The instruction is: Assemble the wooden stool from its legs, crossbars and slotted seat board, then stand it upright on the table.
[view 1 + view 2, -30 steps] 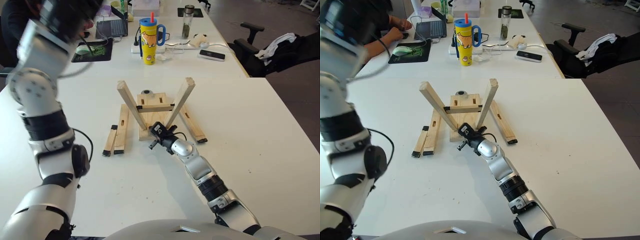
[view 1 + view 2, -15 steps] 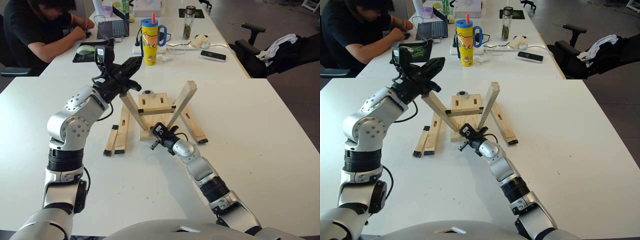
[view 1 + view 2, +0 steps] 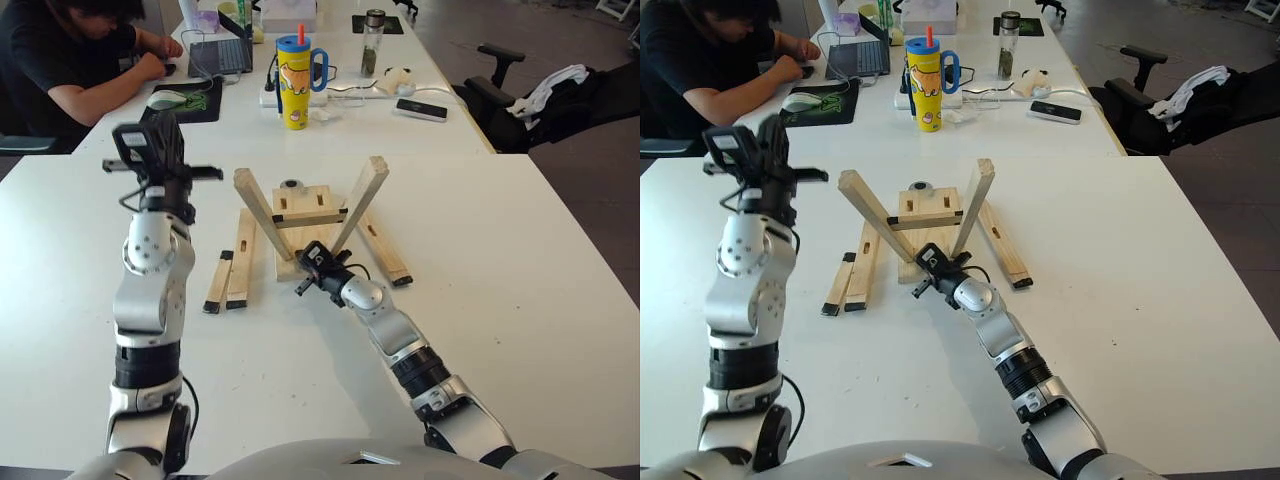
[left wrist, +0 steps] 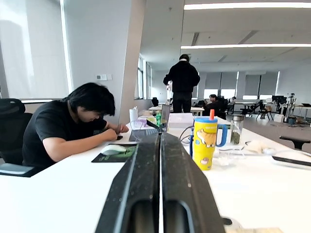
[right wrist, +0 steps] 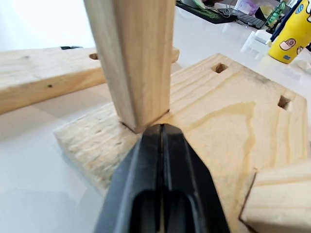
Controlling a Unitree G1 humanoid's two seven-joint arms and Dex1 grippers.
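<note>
Now left gripper (image 3: 160, 148), fingers together, has drawn back from the left leg (image 3: 262, 212), raised well apart. Right gripper (image 3: 312, 262), closed, stays at that leg's foot on the flat-lying seat board (image 3: 308, 200).

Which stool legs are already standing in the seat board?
The left leg and right leg, joined by a crossbar and splayed in a V; the other pieces lie flat on the table beside the seat board.
</note>
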